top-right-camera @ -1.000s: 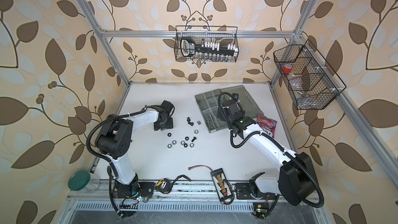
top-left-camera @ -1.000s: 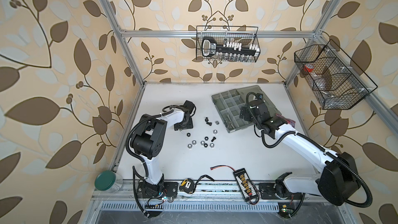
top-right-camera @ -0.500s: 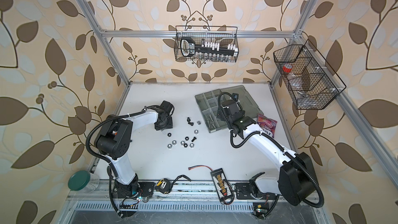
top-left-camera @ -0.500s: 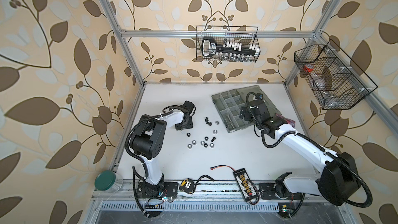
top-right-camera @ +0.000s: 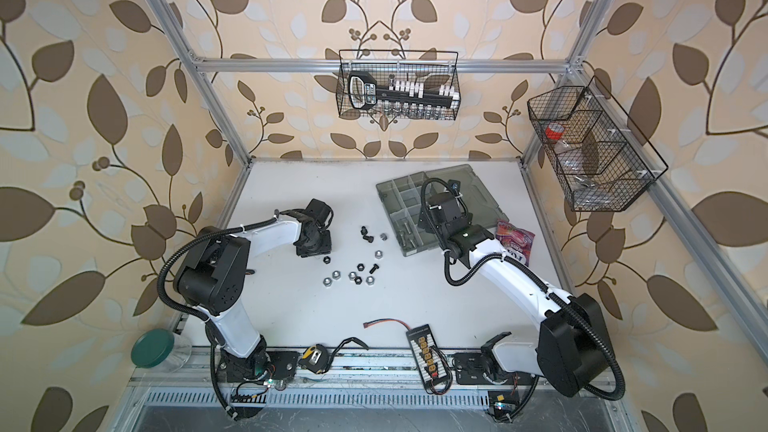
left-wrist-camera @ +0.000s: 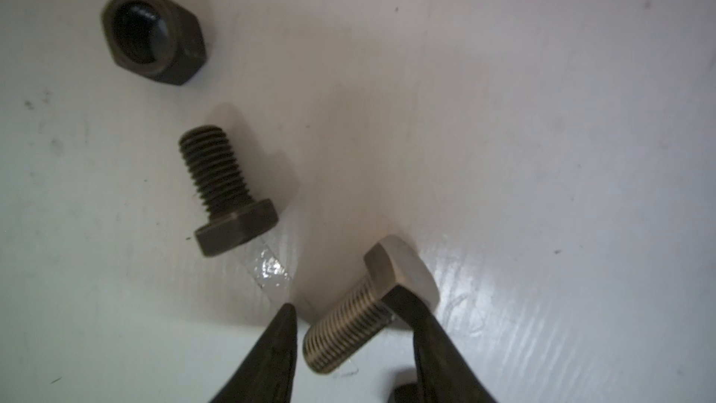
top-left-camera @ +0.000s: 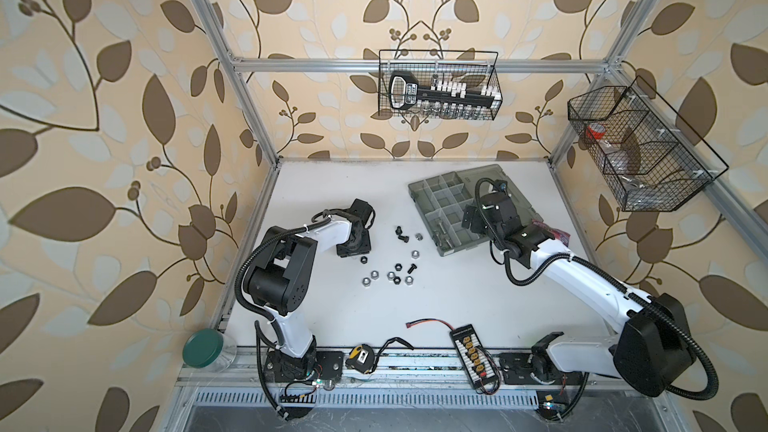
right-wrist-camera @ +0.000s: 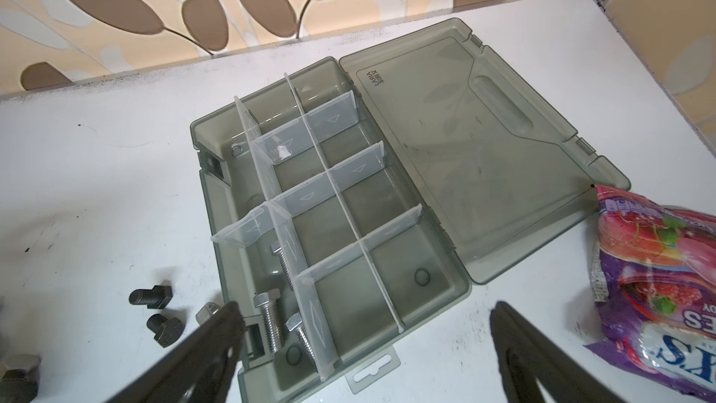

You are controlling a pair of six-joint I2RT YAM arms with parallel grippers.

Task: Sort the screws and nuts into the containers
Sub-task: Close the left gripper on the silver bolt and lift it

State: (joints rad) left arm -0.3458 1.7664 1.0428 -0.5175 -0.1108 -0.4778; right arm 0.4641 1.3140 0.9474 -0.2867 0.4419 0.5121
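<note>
Left wrist view: the left gripper (left-wrist-camera: 345, 308) straddles a silver screw (left-wrist-camera: 360, 315) lying on the white table (left-wrist-camera: 542, 110). Its jaws are partly spread. One finger (left-wrist-camera: 418, 323) seems to touch the screw under its head, and the other stands just apart from the threads. A black screw (left-wrist-camera: 224, 191) and a black nut (left-wrist-camera: 153, 32) lie near. In both top views, loose nuts (top-left-camera: 375, 274) (top-right-camera: 336, 274) are scattered between the arms. The right gripper (right-wrist-camera: 366, 306) hangs over the organizer case (right-wrist-camera: 461, 265), jaws spread wide, nothing between them. Three silver screws (right-wrist-camera: 269, 319) lie in an end compartment on the side facing the loose parts. The lid lies flat open, with a candy bag (right-wrist-camera: 658, 284) just beside it.
</note>
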